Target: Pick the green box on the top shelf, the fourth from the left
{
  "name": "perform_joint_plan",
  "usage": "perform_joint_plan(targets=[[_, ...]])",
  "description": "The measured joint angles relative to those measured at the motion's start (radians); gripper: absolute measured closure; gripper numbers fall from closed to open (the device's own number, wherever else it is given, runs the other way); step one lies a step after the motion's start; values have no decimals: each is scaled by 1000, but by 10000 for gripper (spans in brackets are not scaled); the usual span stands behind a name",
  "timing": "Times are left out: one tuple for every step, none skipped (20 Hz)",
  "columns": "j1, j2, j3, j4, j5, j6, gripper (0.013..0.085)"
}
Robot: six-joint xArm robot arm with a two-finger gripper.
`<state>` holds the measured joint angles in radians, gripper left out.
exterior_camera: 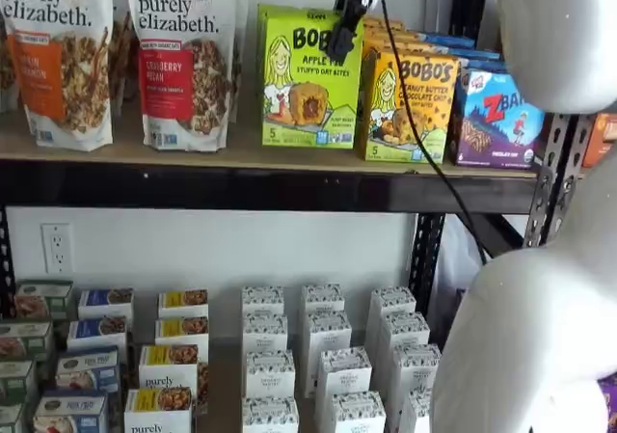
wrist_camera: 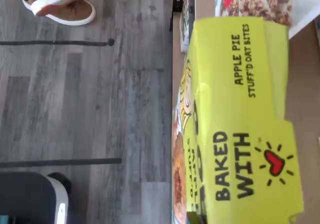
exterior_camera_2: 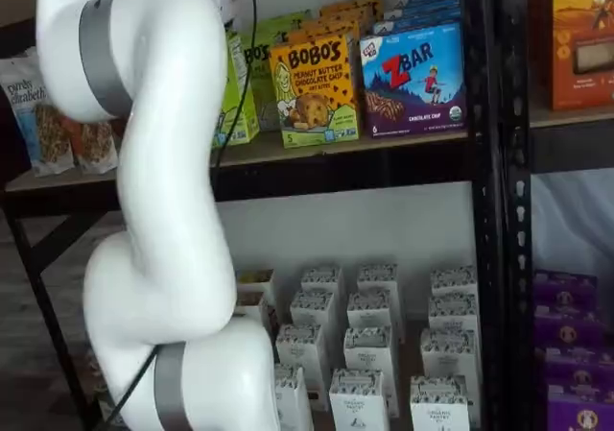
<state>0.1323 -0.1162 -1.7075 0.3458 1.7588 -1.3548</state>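
Looming arm [exterior_camera_2: 158,210] is reaching: gripper [exterior_camera: 344,36] is hanging over the green box [exterior_camera: 308,78], finger gap unclear; next, descend and clamp.

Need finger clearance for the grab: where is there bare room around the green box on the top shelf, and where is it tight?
A gap of bare top shelf lies between the green box and the strawberry granola bag. The opposite side is crowded: the yellow-orange Bobo's box stands close against it, then the blue Zbar box. A narrow bare strip runs along the front. The gripper hangs at the box's upper corner.
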Motion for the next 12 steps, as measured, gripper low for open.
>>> perform_joint_plan(targets=[[-3,-8,-1,2,10,1,730],[-6,-15,-1,4,17,1,730],[-10,-23,-1,8,25,0,730],[-12,-26,0,11,27,-1,730],[-16,-32,1,13,31,-2,730],[-19,-38,1,14,37,-3,730],[-20,-39,1,15,38,-3,730],[-22,-43,1,15,41,-4,730],[-25,-49,2,15,46,-5,730],[-29,-55,2,15,52,-6,730],[-32,-62,4,16,58,-8,730],[-36,-69,7,16,62,-10,730]])
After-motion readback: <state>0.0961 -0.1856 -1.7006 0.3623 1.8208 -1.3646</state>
